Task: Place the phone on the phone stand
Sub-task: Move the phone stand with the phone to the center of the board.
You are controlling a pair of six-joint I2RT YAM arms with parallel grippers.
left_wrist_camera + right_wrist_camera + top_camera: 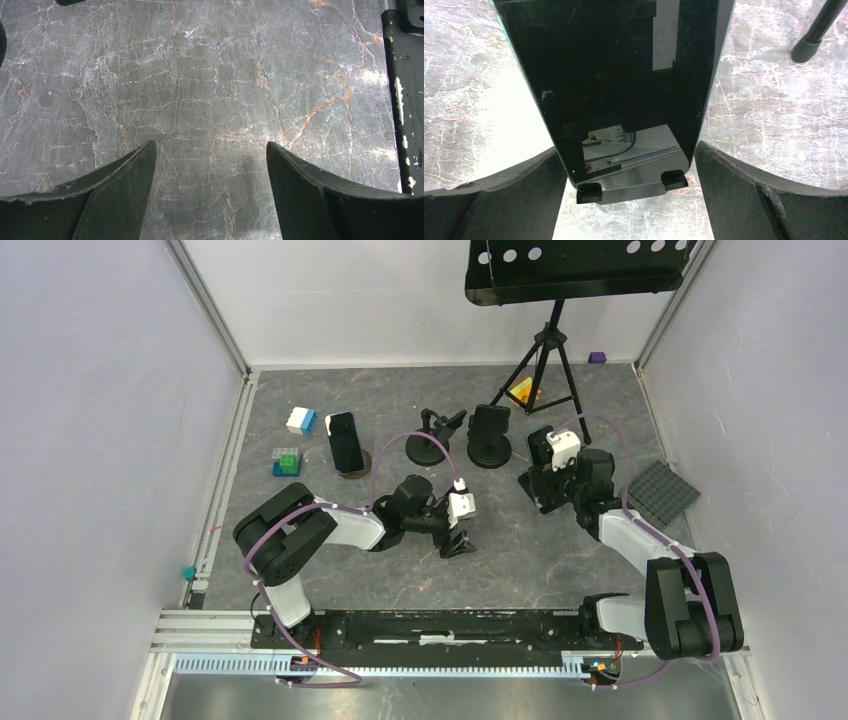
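Observation:
A black phone (614, 85) stands leaning on a black phone stand, its bottom edge resting in the stand's two front lips (631, 192). My right gripper (628, 146) is open, with one finger close on each side of the phone's lower part; I see no firm contact. In the top view this gripper (540, 468) is at the phone and stand (537, 443), right of centre. My left gripper (210, 145) is open and empty over bare marble table; it shows in the top view (458, 538) near the middle.
Another phone leans on a stand (345, 443) at the left. An empty claw stand (430, 445) and a dark stand (490, 435) are at centre back. A tripod (545, 360), coloured blocks (288, 462) and a grey baseplate (662, 490) are also on the table.

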